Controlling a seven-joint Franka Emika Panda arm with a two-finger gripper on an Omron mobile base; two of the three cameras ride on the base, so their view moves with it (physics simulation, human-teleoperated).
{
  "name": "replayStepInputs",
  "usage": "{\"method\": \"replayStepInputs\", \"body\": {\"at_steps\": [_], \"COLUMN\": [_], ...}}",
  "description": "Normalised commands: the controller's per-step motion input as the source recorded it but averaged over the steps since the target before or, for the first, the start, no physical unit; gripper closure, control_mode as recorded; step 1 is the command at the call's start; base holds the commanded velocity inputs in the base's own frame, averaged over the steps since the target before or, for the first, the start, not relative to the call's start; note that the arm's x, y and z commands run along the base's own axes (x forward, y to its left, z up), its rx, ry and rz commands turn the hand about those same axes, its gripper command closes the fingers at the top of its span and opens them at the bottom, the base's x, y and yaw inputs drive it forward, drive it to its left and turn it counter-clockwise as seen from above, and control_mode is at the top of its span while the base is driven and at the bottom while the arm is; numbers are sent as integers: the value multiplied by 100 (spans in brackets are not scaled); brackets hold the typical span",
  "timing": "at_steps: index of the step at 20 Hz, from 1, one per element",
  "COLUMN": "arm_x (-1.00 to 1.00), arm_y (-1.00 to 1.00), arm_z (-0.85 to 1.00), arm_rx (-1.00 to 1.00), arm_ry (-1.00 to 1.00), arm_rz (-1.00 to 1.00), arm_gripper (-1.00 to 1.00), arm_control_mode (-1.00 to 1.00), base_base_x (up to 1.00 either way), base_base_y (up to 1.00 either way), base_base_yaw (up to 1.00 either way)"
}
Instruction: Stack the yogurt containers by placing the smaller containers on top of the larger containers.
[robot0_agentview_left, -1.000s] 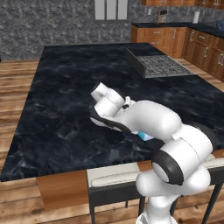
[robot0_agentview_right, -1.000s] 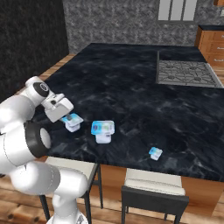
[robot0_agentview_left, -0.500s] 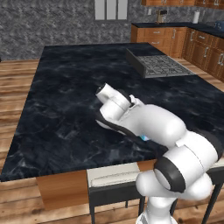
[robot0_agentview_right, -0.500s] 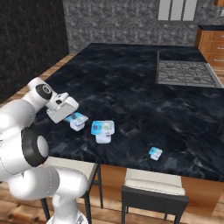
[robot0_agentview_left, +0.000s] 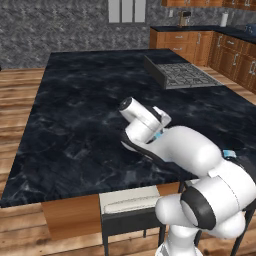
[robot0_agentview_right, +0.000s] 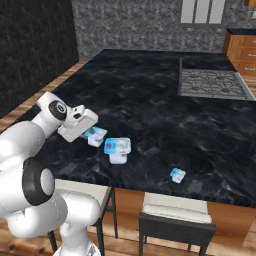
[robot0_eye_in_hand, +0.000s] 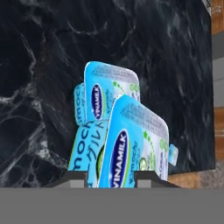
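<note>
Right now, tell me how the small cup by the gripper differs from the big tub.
The small cup is about as wide as the big tub, but shorter. The small cup sits right at the gripper, partly hidden by it; the big tub stands free beside it on the counter. Both are squarish and white with light-blue lids.

On the table, the large tub sits at centre; one small cup just at ten o'clock, another small cup well apart at four o'clock.

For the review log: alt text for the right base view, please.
The gripper is at a small yogurt cup near the black counter's front edge, beside the larger tub. Another small cup sits apart to the right.
</note>
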Motion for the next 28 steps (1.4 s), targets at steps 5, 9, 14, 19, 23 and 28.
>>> {"method": "replayStepInputs", "body": {"at_steps": [5,9,14,19,23,28], "arm_x": [32,28,5,0,0,0], "arm_y": [-3,-1,-11,-25,-18,-1], "arm_z": [0,-2,-1,-3,-10,-9], "arm_rx": [5,15,18,14,3,0], "arm_ry": [0,-2,-9,-15,-8,-1], "arm_rz": [17,15,19,17,11,8], "arm_gripper": [100,100,100,100,100,100], "arm_control_mode": [-100,-100,-100,-100,-100,-100], "base_base_x": [0,0,0,0,0,0], "base_base_y": [0,0,0,0,0,0], "base_base_yaw": [0,0,0,0,0,0]}}
